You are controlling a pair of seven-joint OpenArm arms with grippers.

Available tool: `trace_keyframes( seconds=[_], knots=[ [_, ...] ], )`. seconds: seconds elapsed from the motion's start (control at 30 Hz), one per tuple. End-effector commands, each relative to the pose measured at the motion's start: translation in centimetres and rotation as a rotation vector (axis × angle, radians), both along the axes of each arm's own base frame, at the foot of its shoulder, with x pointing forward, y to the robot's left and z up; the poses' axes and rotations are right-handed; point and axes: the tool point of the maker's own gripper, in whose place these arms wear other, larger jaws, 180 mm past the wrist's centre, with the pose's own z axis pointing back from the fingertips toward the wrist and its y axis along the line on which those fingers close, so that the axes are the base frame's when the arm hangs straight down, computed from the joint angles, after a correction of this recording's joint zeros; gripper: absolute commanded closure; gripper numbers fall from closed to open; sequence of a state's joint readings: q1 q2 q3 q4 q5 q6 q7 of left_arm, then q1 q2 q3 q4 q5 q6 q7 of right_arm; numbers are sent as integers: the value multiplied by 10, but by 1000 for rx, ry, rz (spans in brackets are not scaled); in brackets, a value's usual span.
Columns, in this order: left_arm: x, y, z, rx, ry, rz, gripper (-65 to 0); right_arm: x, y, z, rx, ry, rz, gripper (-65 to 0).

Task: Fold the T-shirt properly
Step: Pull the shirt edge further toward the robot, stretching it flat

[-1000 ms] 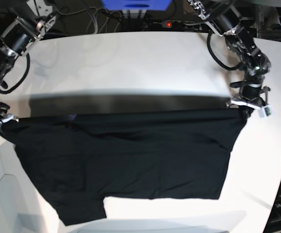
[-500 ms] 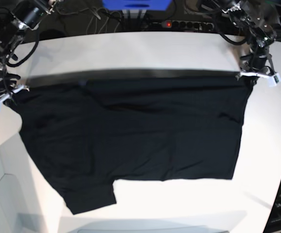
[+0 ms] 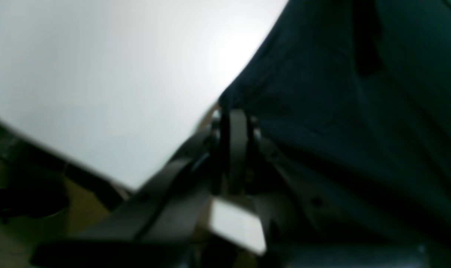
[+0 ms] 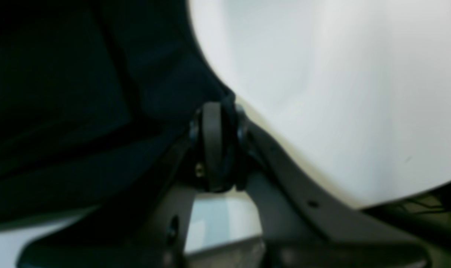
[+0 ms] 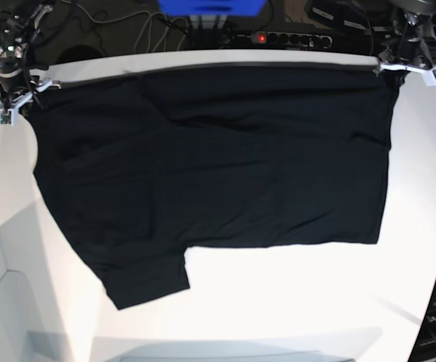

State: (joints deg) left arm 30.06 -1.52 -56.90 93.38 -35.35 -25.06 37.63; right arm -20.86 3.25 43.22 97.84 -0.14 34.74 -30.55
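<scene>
- White tabletop (image 5: 293, 302) carries the black T-shirt (image 5: 218, 166).
- Left claw (image 5: 403, 69) and right claw (image 5: 14, 94) each clamp a far corner.
- Cables and a power strip (image 5: 290, 38) lie behind.

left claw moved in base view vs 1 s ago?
Yes. The left claw carried its T-shirt corner toward the table's far edge, near the power strip.

T-shirt (image 5: 210, 158) partly on table (image 5: 293, 302), far edge held up

Matt black cloth T-shirt (image 5: 218, 151), smooth white table (image 5: 293, 294)
</scene>
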Motion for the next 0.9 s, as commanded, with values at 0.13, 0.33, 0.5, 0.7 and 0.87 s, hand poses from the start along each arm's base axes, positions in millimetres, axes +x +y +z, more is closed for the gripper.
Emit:
trace_keyframes(
  seconds=[0.13, 0.33, 0.5, 0.7, 0.87],
  knots=[
    [3, 2, 17, 44, -32, -9, -1, -7, 5, 6, -1, -46, -4, 0],
    [13, 2, 20, 43, -60, -6, -1, -25, -5, 5, -5, -38, -70, 0],
    [18, 1, 20, 36, -70, -5, -1, -30, -10, 4, -8, -33, -84, 0],
    [21, -4, 19, 30, -69, -24, -1, -29, -11, 5, -11, -33, -83, 0],
    [18, -4, 17, 29, -62, -21, -4, -28, -10, 6, -11, -35, -81, 0]
  ],
)
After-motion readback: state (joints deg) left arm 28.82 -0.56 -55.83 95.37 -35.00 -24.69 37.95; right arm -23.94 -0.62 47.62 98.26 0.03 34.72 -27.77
